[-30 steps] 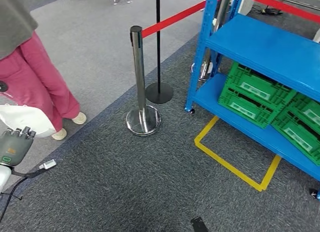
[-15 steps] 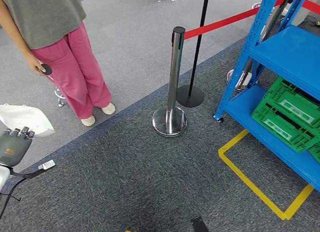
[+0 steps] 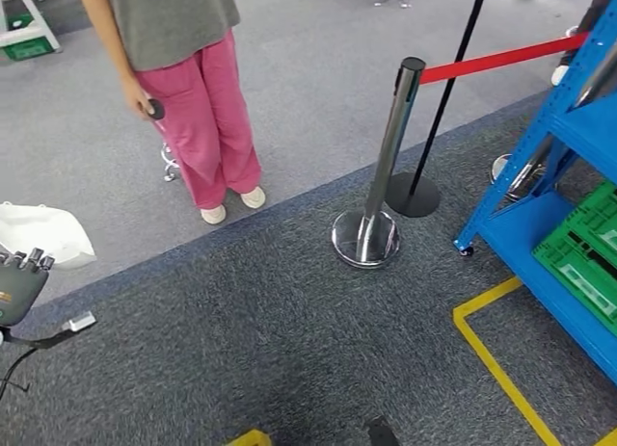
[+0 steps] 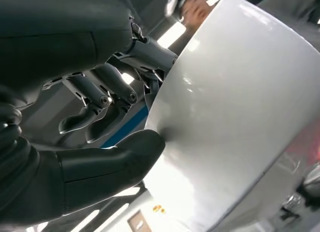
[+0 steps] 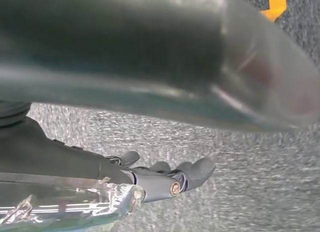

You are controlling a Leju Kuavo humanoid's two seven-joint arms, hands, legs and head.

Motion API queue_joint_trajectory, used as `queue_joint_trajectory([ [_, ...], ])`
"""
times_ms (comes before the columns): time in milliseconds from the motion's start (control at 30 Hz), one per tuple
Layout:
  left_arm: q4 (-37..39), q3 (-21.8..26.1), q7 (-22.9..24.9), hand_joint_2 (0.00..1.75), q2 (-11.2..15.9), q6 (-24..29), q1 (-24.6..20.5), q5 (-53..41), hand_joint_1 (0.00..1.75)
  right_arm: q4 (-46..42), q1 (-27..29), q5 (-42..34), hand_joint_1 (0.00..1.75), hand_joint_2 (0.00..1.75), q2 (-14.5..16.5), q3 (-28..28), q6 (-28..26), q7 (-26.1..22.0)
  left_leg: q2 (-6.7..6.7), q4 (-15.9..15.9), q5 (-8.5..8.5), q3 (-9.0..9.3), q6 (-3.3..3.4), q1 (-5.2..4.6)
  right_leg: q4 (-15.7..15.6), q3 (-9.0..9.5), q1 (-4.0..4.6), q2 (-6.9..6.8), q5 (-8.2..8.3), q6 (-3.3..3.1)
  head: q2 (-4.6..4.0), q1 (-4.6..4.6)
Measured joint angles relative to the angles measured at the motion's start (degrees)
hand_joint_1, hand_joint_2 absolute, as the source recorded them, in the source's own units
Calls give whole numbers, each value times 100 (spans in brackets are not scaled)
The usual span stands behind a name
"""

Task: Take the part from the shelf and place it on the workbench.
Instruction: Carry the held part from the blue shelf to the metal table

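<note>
Left fingers [image 4: 113, 86]: curled against the white part [image 4: 241, 122], thumb pressing its face from the other side, so the left hand [image 3: 18, 282] pinches it; a grip across the thin edge suits a broad, smooth panel.
Part: carried low at the robot's left, off the shelf, not yet on any workbench; judged mid-transport.
Person [image 3: 189, 99]: stands on the lighter carpet, holding a small dark object in one hand, well apart from the robot.
Stanchion [image 3: 378, 176]: chrome post carrying a red belt [image 3: 495, 59], fencing the shelf area.
Shelf [image 3: 552, 157]: blue rack at the right, green crate [image 3: 582, 253] on its lowest level, yellow floor tape [image 3: 495, 359] marking the standing spot.
Right hand [image 5: 166, 179]: hangs over the carpet, fingers loosely extended together, holding nothing.
</note>
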Motion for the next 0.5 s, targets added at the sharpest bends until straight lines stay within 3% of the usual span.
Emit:
queue_joint_trajectory([
  [33, 11, 32, -9, 175, 9, 8, 28, 0, 175, -2, -4, 1, 0, 0, 3, 1, 1, 0, -77, 0, 10, -11, 49, 3, -11, 20, -2, -64, -10, 23, 0, 3],
  [100, 35, 88, -17, 175, 39, 14, 70, 0, 175, -9, -8, 1, 0, 0, 13, 1, 2, -1, -211, -14, 22, -14, 117, 21, 91, -12, -24, 59, -107, 87, 0, 8],
  [167, 46, 123, -18, 175, 42, 16, 78, 0, 175, -14, -4, 0, 0, 0, 18, 1, 2, -1, -338, -23, 34, -12, 176, 46, 628, -256, -48, 389, -400, 128, 0, 27],
  [233, 57, 132, -18, 175, 18, 17, 89, 0, 175, -13, 9, -1, 0, 0, 19, -1, 2, -1, -477, -22, 37, -16, 203, 47, 1414, -641, -51, 562, -715, 132, 0, 34],
  [267, 64, 132, -18, 175, 8, 17, 101, 0, 175, -13, 14, -2, 0, 0, 19, -1, 2, 0, -556, -21, 38, -16, 204, 46, 1639, -774, -50, 586, -751, 130, 0, 34],
  [300, 72, 132, -18, 175, 2, 17, 110, 0, 175, -13, 16, -2, 0, 0, 19, -2, 2, 0, -636, -20, 40, -16, 203, 47, 1652, -810, -51, 598, -678, 124, 0, 34],
  [367, 82, 132, -17, 175, -4, 17, 116, 0, 175, -13, 12, -2, 0, 0, 19, -2, 2, 0, -801, -14, 46, -15, 188, 59, 1041, -562, -63, 692, -278, 103, 0, 34],
  [400, 85, 132, -17, 175, -4, 17, 114, 0, 175, -13, 9, -2, 0, 0, 19, -2, 2, 0, -879, -6, 51, -23, 169, 61, 634, -375, -81, 834, -110, 95, 0, 34],
  [433, 87, 133, -16, 175, -4, 18, 111, 0, 175, -13, 7, -2, 0, 0, 19, -2, 3, 0, -954, 5, 60, -39, 140, 66, 311, -222, -98, 953, 2, 91, 0, 30],
  [500, 95, 134, -16, 175, 2, 21, 117, 0, 175, -14, 1, -2, 0, 0, 19, -2, 4, 0, -1090, 1, 97, -84, 58, 86, 68, -93, -100, 1058, 37, 66, 0, 27],
])
